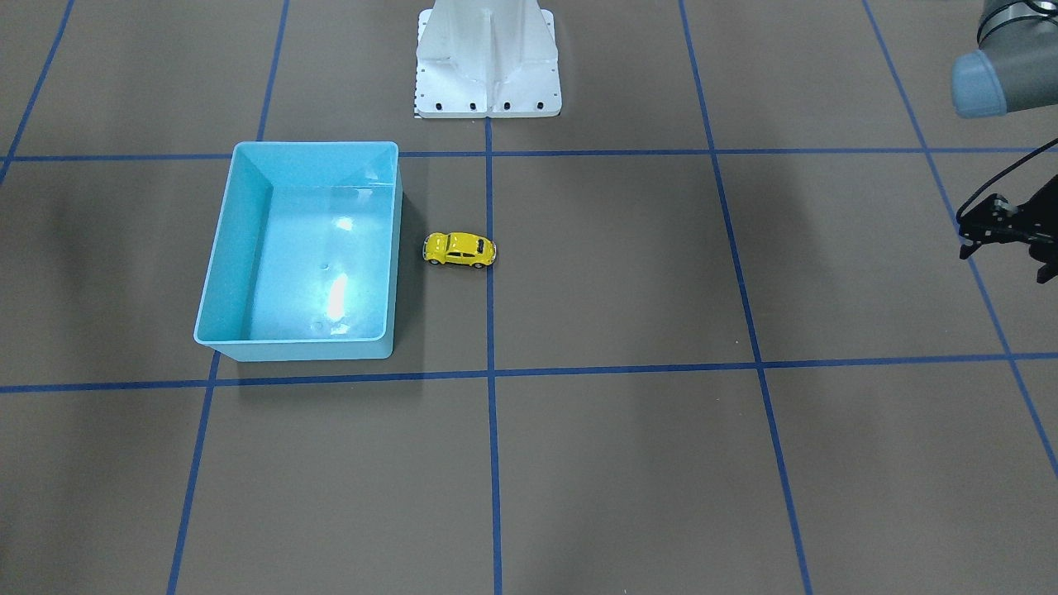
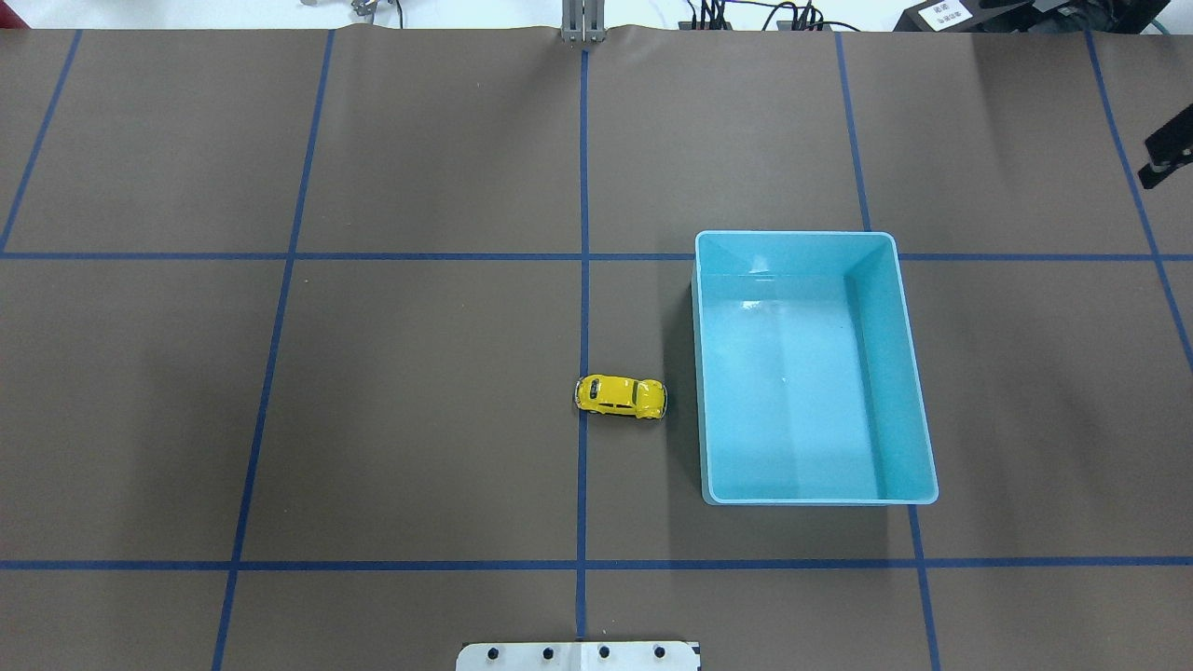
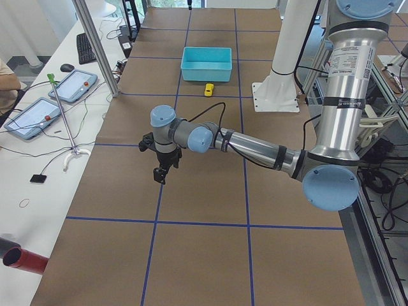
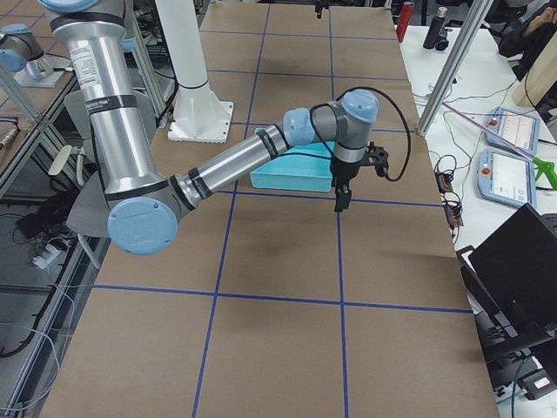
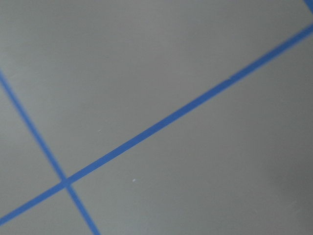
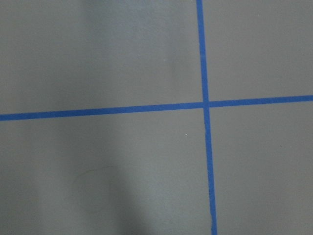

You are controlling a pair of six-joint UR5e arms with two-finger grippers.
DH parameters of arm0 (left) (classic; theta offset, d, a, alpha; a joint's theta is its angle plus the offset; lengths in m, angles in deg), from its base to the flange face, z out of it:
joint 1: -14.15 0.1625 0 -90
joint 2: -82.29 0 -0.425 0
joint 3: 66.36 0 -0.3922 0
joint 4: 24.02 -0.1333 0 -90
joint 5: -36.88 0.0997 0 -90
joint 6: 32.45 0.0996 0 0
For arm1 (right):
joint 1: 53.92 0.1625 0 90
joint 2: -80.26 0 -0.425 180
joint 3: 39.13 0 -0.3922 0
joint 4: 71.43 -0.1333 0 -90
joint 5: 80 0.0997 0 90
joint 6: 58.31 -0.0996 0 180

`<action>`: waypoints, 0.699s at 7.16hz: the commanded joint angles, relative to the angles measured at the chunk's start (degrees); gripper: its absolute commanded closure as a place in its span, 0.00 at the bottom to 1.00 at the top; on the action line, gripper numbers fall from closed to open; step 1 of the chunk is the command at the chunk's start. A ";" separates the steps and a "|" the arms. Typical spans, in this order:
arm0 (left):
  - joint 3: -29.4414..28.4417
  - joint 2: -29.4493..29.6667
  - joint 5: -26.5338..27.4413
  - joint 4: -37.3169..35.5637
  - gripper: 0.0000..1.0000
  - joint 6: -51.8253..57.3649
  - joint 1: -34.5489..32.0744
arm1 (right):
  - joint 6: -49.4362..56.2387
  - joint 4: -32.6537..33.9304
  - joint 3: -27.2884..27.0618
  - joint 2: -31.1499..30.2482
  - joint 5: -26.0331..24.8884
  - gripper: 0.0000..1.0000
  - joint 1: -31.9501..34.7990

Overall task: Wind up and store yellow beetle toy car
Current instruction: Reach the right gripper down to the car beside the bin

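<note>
- The left arm reaches low over the brown table. The left gripper hangs above the table; its fingers are apart.
- The right gripper hangs above the table too; whether its fingers are apart or together cannot be read.
- The yellow beetle toy car stands on its wheels just beside the light-blue bin, not touching it, well apart from both grippers.
</note>
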State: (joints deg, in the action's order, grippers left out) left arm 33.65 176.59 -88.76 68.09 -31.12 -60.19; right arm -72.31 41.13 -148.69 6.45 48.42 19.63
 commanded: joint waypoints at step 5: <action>-1.83 -10.18 -9.01 -0.79 0.00 -1.24 -16.95 | -8.03 -10.41 -9.08 17.20 -12.27 0.00 -39.30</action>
State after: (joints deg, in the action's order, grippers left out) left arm 32.06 167.79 -96.69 67.54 -32.16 -73.67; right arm -85.25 34.51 -157.36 23.16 41.00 -11.58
